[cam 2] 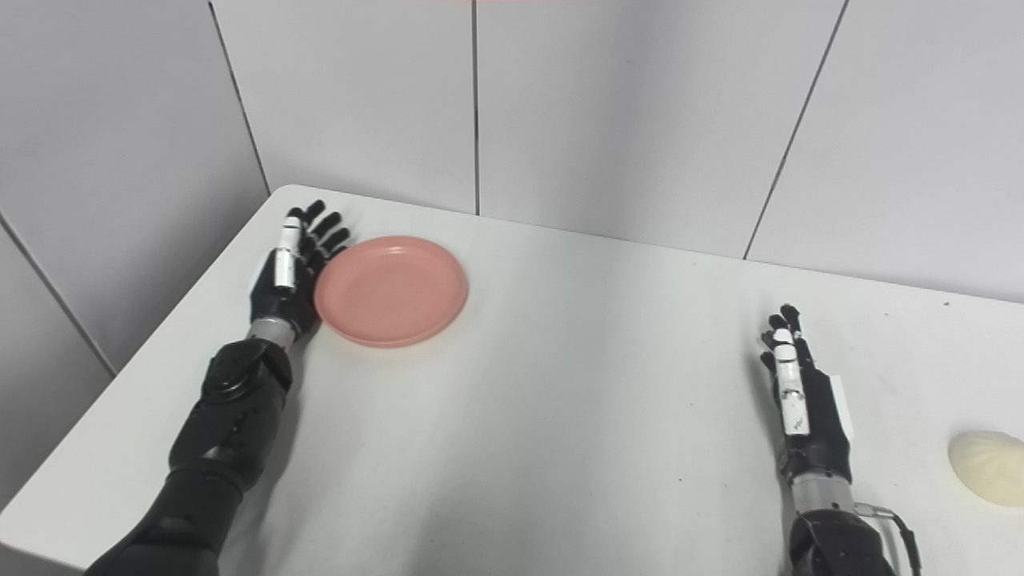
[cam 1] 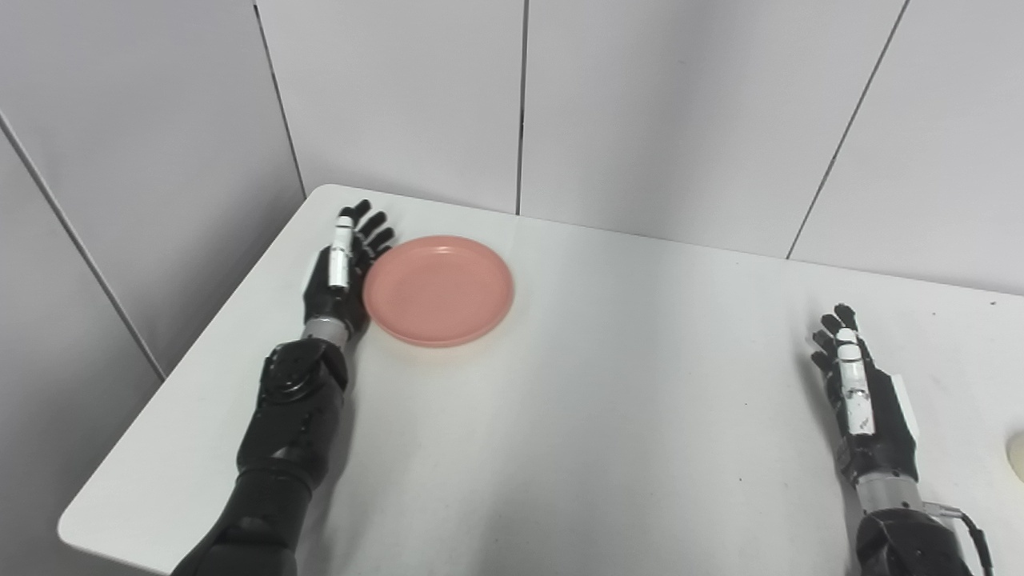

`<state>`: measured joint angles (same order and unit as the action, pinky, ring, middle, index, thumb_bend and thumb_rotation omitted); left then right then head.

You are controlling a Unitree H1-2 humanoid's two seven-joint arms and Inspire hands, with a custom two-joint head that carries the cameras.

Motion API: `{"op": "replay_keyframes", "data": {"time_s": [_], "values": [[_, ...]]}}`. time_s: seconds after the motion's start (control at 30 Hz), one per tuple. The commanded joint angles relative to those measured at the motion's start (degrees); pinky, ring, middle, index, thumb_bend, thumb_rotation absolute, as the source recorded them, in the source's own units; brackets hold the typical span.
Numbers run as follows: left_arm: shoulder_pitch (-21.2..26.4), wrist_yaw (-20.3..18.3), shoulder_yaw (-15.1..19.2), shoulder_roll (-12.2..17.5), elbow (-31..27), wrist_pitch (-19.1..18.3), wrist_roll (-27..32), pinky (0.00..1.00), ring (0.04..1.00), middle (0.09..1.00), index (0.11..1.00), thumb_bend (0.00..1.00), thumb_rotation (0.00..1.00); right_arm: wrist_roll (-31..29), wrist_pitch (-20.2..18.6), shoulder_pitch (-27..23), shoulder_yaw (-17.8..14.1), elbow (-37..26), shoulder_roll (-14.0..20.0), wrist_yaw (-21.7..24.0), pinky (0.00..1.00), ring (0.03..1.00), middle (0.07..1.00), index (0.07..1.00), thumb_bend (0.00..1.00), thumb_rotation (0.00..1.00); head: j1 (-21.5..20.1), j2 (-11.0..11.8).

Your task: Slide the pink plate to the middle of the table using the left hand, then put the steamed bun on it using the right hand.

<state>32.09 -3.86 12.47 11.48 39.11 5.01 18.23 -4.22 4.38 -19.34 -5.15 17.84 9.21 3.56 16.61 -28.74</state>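
**Plate push set up, bun waiting at the right**

Plate first: pink plate [cam 1: 438,290] sits far-left on the white table [cam 1: 608,416], near the back-left corner, empty. Left hand [cam 1: 342,268] stands edge-on against the plate's left rim, fingers straight, slightly apart, holding nothing, palm facing the plate. Looks touching or just about; can't tell for sure. That pose makes sense as a flat pusher: w/ the palm behind the rim, a sideways sweep should carry the plate toward the middle, no grasp needed.

Right hand [cam 2: 802,404] rests near the table's right side, fingers extended and apart, empty, thumb side up. Probably parked till the plate arrives. Steamed bun [cam 2: 988,466] lies on the table just right of that hand, apart from it; in the left eye view only a sliver shows at the frame edge.

Room: wide bare tabletop between plate and right hand, nothing in the sliding path. Table's left edge and back-left corner are close behind the left hand, so the push should go rightward and a bit toward the robot. Bun sits near the right side; table edge there isn't visible.
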Motion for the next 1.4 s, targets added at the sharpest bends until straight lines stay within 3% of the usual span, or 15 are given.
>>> {"op": "replay_keyframes", "data": {"time_s": [0.0,0.17,0.57,0.77,0.93,1.13,1.37], "values": [[-1.8,-0.2,-1.3,-1.2,0.7,-5.1,-1.0,0.9,0.879,0.884,0.886,0.41,1.0,-0.4,0.4,2.1,-0.2,2.2,-0.7,-0.2,0.97,0.951,0.96,0.973,0.15,1.0,-0.6,-0.1],[-2.1,-0.9,-2.9,-2.7,-0.9,-7.0,-1.4,0.89,0.88,0.882,0.88,0.42,0.98,0.2,0.2,2.2,0.0,1.9,-1.0,-0.7,0.96,0.946,0.955,0.964,0.16,1.0,-2.0,-0.3],[-4.1,-4.0,-9.8,-6.2,-4.6,-7.5,-6.0,0.88,0.881,0.894,0.887,0.42,1.0,0.9,-0.2,2.5,0.3,1.1,-1.8,-1.0,0.96,0.947,0.956,0.971,0.16,1.0,-4.9,-0.6],[-5.9,-4.7,-13.0,-7.5,-8.9,-10.4,-8.1,0.92,0.898,0.909,0.906,0.38,1.0,1.7,-0.3,2.6,0.5,1.1,-2.4,-1.7,0.94,0.934,0.945,0.961,0.19,1.0,-6.7,-0.7],[-6.9,-7.4,-15.4,-9.0,-9.9,-11.2,-8.0,0.94,0.92,0.929,0.933,0.36,1.0,2.1,-1.4,2.7,0.6,0.7,-3.0,-2.4,0.94,0.933,0.947,0.959,0.18,1.0,-8.6,-0.6],[-8.1,-9.1,-16.3,-10.7,-8.7,-9.3,-7.3,0.93,0.914,0.925,0.93,0.38,1.0,3.4,-0.4,2.8,1.2,1.3,-3.3,-3.2,0.93,0.927,0.942,0.955,0.2,1.0,-11.0,-0.7],[-9.6,-12.5,-16.3,-11.8,-8.8,-9.7,-6.1,0.95,0.916,0.922,0.925,0.42,1.0,3.6,-0.6,2.7,1.5,1.2,-4.0,-3.6,0.92,0.927,0.941,0.958,0.2,1.0,-13.8,-0.7]]}}
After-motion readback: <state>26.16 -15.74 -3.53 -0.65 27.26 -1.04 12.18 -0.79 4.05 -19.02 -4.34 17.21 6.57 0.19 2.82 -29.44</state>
